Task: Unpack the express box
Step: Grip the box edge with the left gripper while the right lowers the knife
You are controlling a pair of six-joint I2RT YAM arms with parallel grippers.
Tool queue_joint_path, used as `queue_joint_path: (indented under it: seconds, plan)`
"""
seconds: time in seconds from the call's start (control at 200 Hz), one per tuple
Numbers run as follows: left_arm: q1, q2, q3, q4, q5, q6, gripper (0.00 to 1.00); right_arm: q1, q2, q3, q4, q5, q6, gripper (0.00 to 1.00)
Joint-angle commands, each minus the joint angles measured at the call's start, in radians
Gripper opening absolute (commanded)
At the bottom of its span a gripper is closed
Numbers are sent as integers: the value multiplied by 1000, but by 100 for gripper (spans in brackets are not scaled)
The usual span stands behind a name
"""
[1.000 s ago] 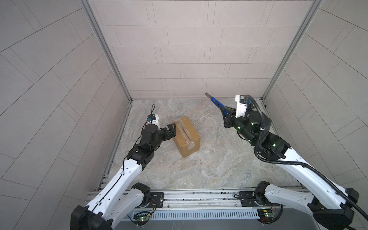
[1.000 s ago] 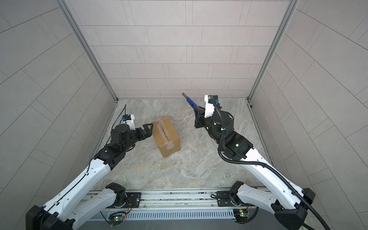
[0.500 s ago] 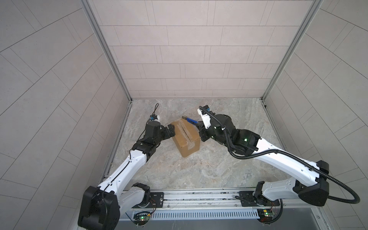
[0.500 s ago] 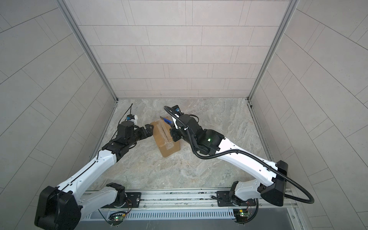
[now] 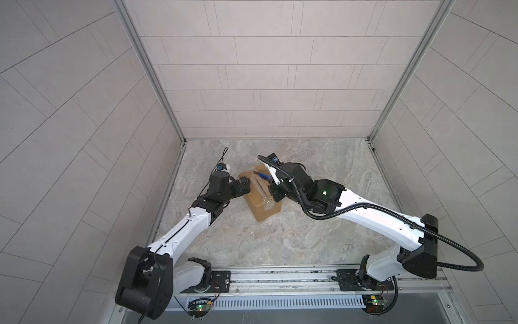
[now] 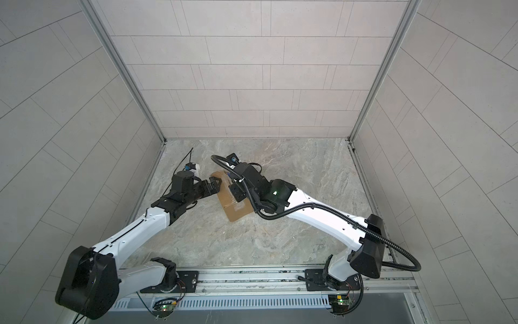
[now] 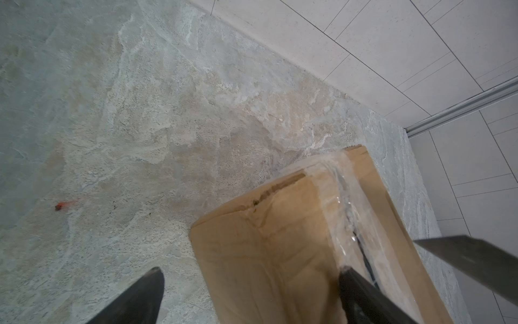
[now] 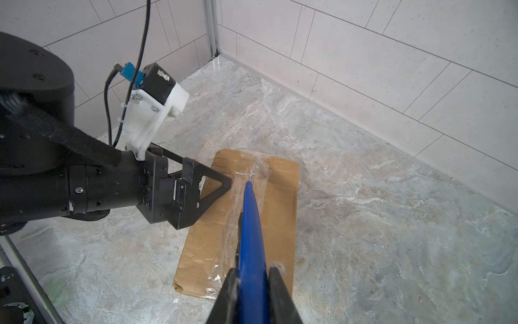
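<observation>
**Where the Cameras Sit**

Both top views hang high over the front rail (image 5: 280, 279), tilted down across the whole floor (image 5: 308, 232) to the back wall (image 5: 266, 84). Left wrist camera hugs the side of the box (image 7: 280, 252), very close; right wrist camera skims low along the knife (image 8: 251, 238), and both share that taped box top

The box (image 5: 264, 211) is plain brown, its tape (image 7: 343, 202) clear and glossy. The knife (image 8: 251, 238) has a blue handle — its blade (image 7: 465, 256) is dull grey. The floor (image 5: 280, 241) is mottled grey-beige stone, with one red speck (image 7: 59, 207). The walls (image 5: 266, 84) — pale grey tiles, thin dark joints. The arms (image 5: 193, 224) are white with black joints.
</observation>
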Motion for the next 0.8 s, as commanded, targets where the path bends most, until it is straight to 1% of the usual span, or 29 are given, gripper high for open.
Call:
queue_joint_path:
  seconds: [0.0,0.796]
  plan:
    - [4,14,-5,-8,-7,2,100,10,10,27,-15,42,-27,0]
    - [4,5,-29,-9,-8,-8,100,45,95,57,14,124,-94,0]
